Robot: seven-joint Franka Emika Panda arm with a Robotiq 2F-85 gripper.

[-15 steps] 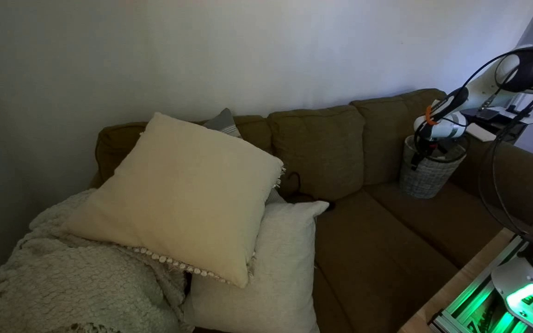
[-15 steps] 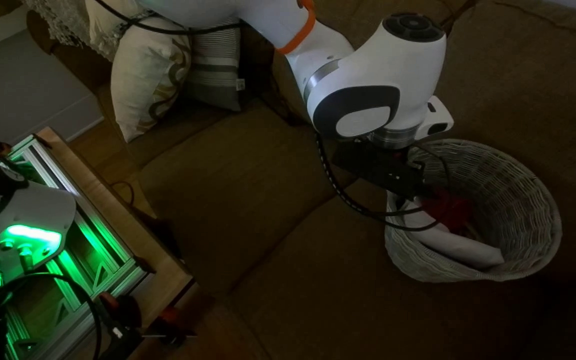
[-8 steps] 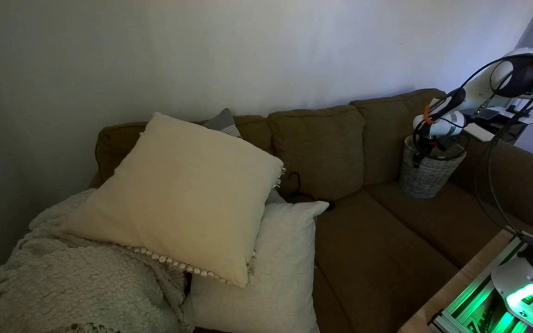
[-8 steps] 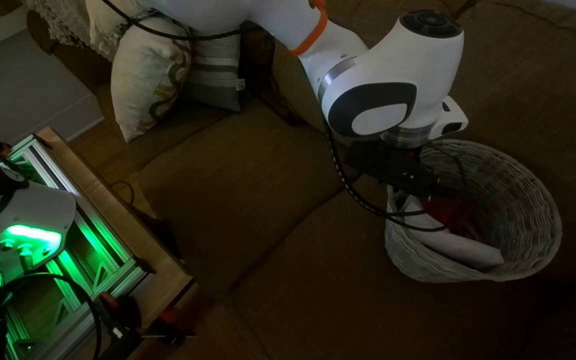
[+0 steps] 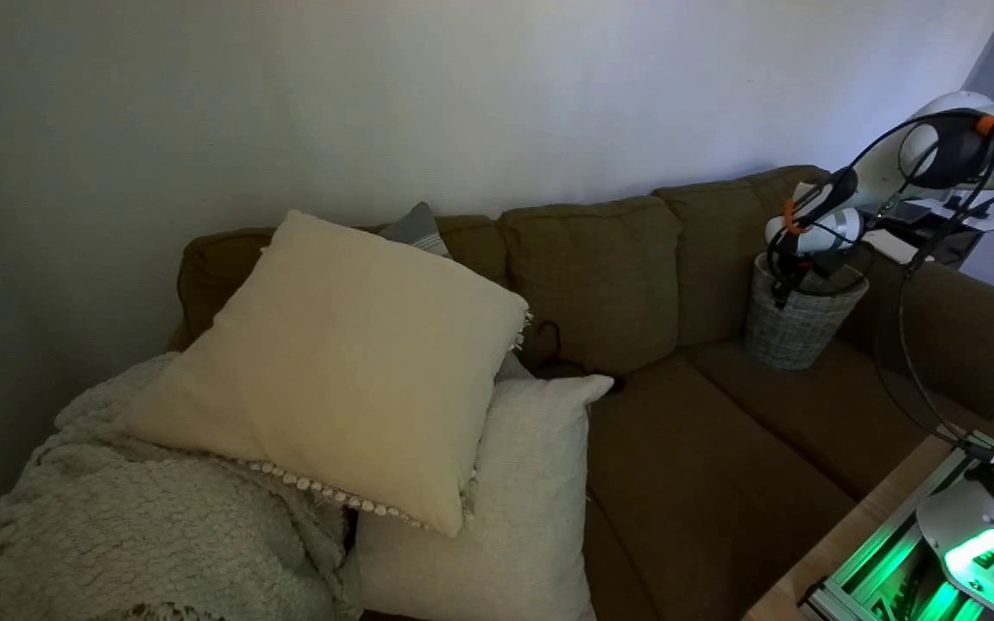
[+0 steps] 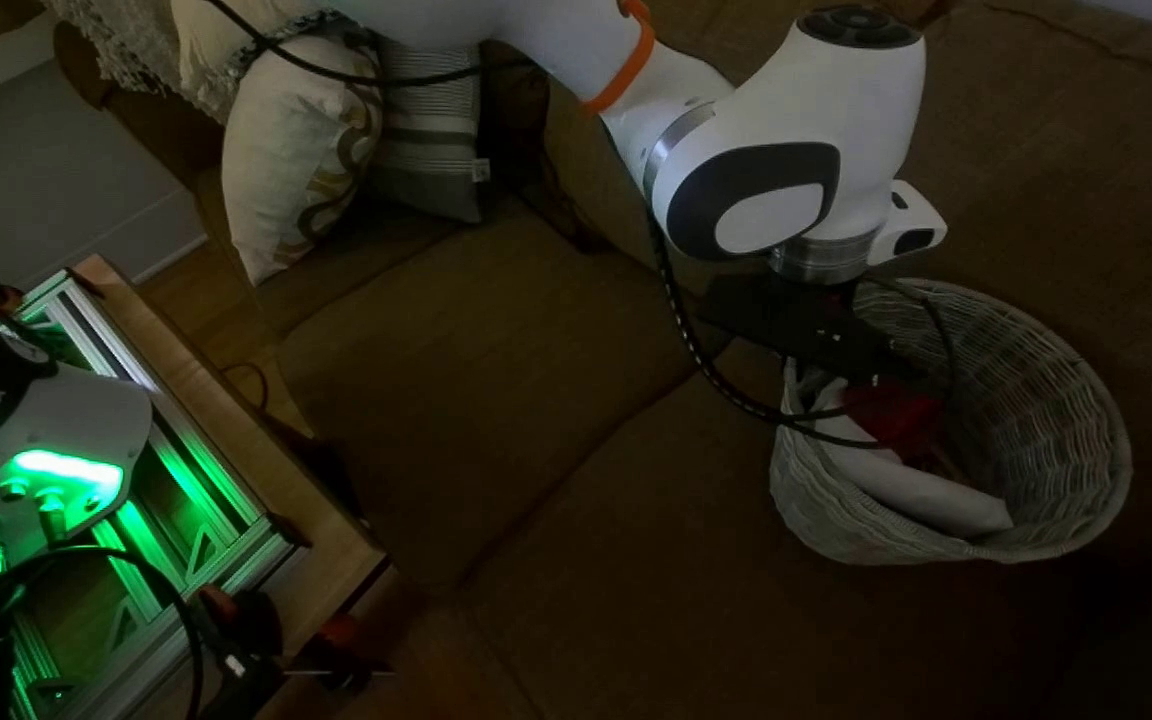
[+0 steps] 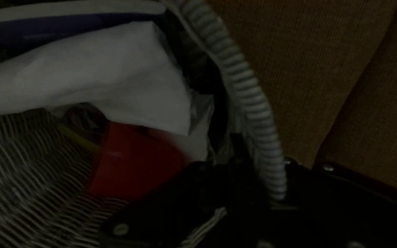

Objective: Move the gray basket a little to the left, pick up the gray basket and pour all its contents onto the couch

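The gray basket [image 5: 795,332] stands upright on the brown couch [image 5: 678,466], near its far armrest. Inside lie a white bundle [image 7: 115,72], a red thing [image 7: 133,162] and a dark blue item [image 7: 47,29]; the bottom is mostly hidden. My gripper [image 7: 260,168] comes from above to the basket's near rim, one finger inside and one outside, with the woven rim between them. It looks closed on that rim, though the wrist view is very dark. In an exterior view the basket [image 6: 1056,430] shows its open top, with my gripper [image 6: 876,370] at its edge.
A large cream pillow [image 5: 350,371], a white pillow [image 5: 497,492] and a fluffy blanket [image 5: 143,517] fill the couch's other end. Black cables [image 6: 686,370] loop from the arm over the basket's edge. A wooden table [image 6: 326,520] carries the robot base.
My gripper has closed from wide open onto the basket's rim. In an exterior view the hand has shifted slightly right, and the basket's rim has moved a touch with it.
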